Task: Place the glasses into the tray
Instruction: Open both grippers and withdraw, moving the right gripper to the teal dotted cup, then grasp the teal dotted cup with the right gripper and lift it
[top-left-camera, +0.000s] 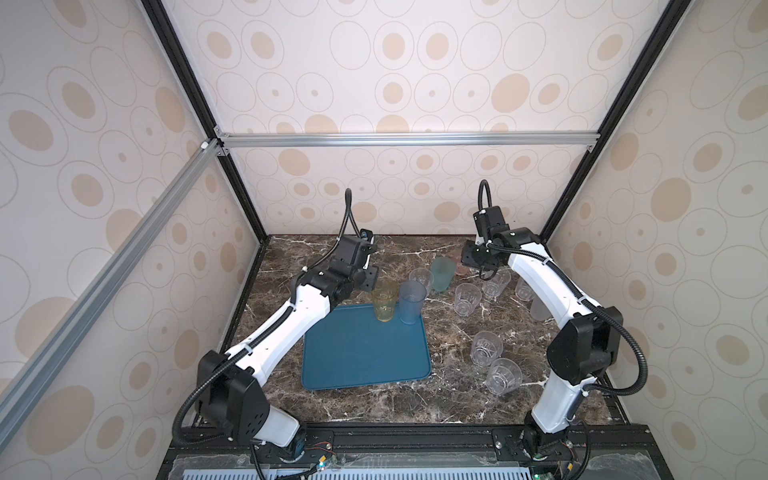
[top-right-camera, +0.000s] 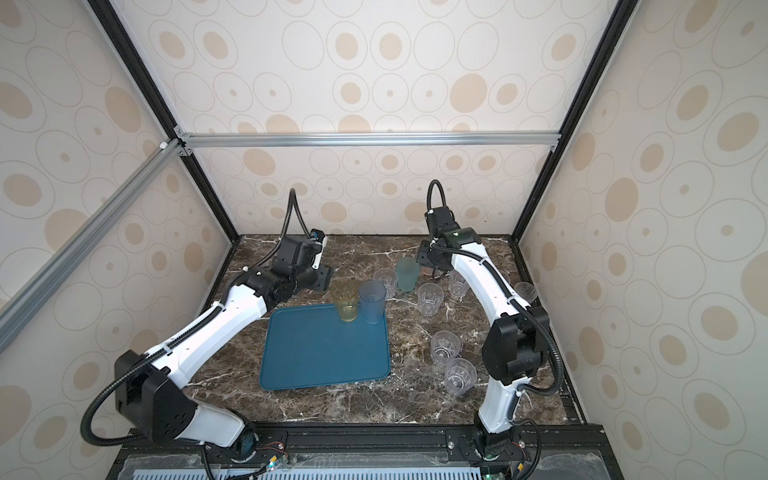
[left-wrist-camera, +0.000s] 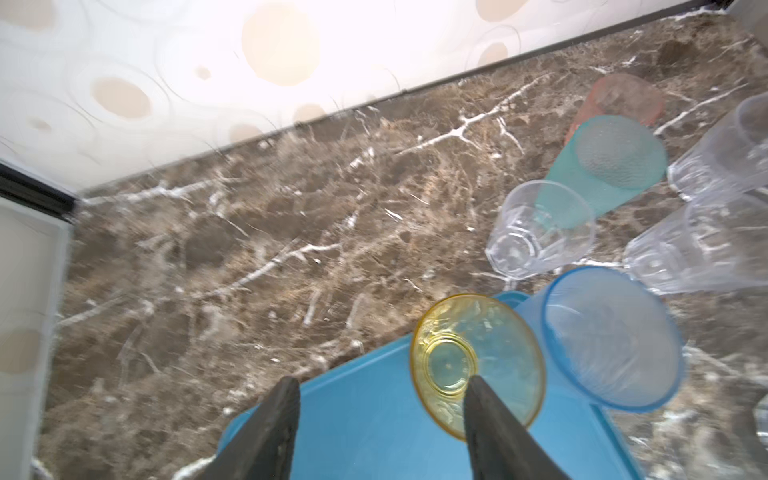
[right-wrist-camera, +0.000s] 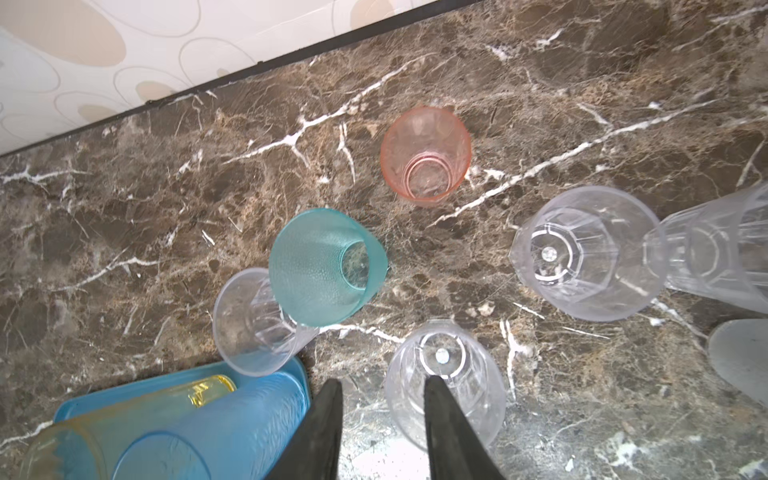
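The teal-blue tray (top-left-camera: 365, 353) (top-right-camera: 324, 349) lies on the marble table. At its far edge stand a yellow glass (top-left-camera: 384, 301) (left-wrist-camera: 478, 361) and a grey-blue glass (top-left-camera: 412, 301) (left-wrist-camera: 611, 336). My left gripper (top-left-camera: 369, 277) (left-wrist-camera: 382, 399) hangs open at the yellow glass, with nothing held between its fingers. Behind the tray, on the table, are a teal glass (top-left-camera: 441, 272) (right-wrist-camera: 320, 266), a pink glass (right-wrist-camera: 426, 156) and several clear glasses (top-left-camera: 467, 298). Above them my right gripper (top-left-camera: 484, 270) (right-wrist-camera: 384, 395) is open and holds nothing.
Two more clear glasses (top-left-camera: 486, 348) (top-left-camera: 503, 376) stand right of the tray, near the right arm's elbow. A frosted grey glass (top-left-camera: 540, 309) sits partly behind the right forearm. The back wall is close behind both grippers.
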